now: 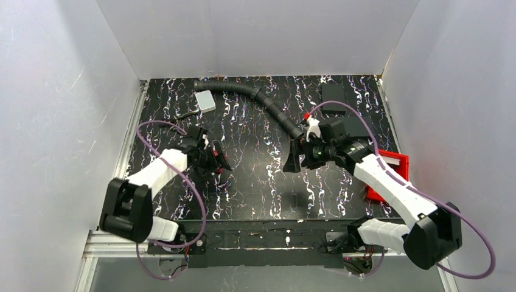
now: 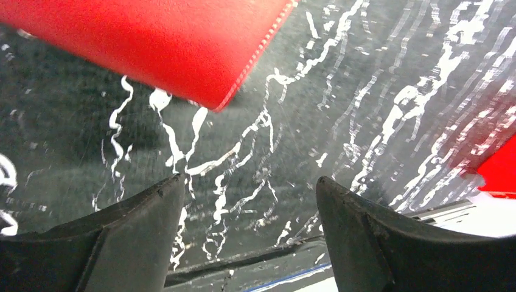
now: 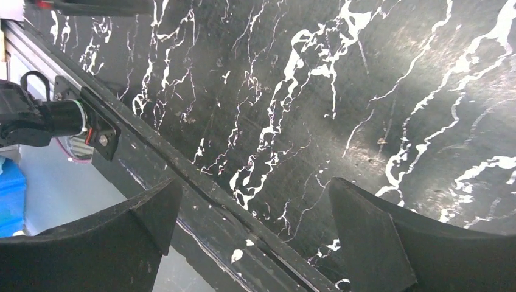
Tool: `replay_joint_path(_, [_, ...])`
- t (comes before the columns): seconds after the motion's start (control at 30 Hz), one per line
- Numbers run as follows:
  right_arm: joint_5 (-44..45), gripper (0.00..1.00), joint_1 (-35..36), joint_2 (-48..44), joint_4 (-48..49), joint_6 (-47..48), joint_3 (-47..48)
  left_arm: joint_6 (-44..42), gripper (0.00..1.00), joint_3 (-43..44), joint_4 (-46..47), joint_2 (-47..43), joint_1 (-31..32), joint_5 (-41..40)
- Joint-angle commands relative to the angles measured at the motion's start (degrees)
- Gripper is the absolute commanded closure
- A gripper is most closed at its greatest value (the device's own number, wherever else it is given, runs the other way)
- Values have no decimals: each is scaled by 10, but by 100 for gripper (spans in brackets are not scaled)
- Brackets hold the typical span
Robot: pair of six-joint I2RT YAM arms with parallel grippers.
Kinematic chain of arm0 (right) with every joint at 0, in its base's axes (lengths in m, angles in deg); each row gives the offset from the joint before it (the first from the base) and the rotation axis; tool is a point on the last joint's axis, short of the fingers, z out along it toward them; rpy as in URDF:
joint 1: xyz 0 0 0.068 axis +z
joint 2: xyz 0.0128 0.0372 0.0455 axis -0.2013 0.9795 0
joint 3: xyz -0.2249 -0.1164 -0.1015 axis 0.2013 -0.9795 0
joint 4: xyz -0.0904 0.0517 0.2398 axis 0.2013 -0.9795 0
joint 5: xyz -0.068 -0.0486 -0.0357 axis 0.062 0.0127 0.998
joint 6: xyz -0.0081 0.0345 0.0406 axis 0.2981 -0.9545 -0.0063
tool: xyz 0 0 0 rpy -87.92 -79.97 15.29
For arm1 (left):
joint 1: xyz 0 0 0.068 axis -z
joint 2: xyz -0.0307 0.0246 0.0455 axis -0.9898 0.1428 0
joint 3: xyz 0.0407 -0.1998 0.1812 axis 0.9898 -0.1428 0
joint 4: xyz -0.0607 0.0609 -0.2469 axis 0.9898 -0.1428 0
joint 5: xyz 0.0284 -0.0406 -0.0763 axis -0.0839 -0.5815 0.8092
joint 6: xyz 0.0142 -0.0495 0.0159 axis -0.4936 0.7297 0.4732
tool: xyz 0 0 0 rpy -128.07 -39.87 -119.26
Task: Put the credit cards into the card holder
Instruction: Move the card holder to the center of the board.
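The red card holder [image 2: 152, 42] is in the air above the black marbled table, just ahead of my left gripper [image 2: 249, 182]. That gripper is open and empty, with the card holder beyond its fingertips, not between them. From above, my left gripper [image 1: 216, 159] hides all but a sliver of red [image 1: 225, 164]. A pale grey-white credit card [image 1: 205, 100] lies near the back edge of the table, left of centre; I cannot tell if it is one card or a stack. My right gripper [image 1: 293, 162] is open and empty near the table's middle. In its own view [image 3: 255, 188] the table's front edge can be seen.
A black corrugated hose [image 1: 268, 106] runs across the back to the right arm. Black flat slabs [image 1: 338, 97] lie at the back right. A red open-top bin [image 1: 392, 173] stands at the right edge, partly under the right arm. White walls enclose three sides.
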Motion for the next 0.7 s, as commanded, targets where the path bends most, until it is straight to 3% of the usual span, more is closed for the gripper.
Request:
replay_joint_path(0.0, [12,0,38,41,107,-37,-20,-39,18,39,-99,-122,-2,-44])
replay_joint_path(0.07, [47,0,73,70,157,-13,-21,-78,2,68,-156,-162,-5,-110])
replay_joint_path(0.17, [136,0,145,109,251,57,-29,-126,2,133,-241,-182,-10,-242])
replay_joint_path(0.2, [160,0,171,119,322,78,-38,-136,2,151,-260,-184,-11,-278])
replay_joint_path(0.3, [203,0,252,176,457,150,-43,-154,2,181,-266,-183,-16,-378])
replay_joint_path(0.37, [245,0,290,229,538,214,-35,-121,2,191,-265,-174,-34,-428])
replay_joint_path(0.43, [263,0,313,291,624,268,-25,-71,2,183,-254,-165,-99,-367])
replay_joint_path(0.53, [284,0,325,387,682,305,24,-31,2,152,-228,-139,-242,-186])
replay_joint_path(0.67, [296,0,334,479,790,389,52,-13,2,131,-226,-111,-281,-150])
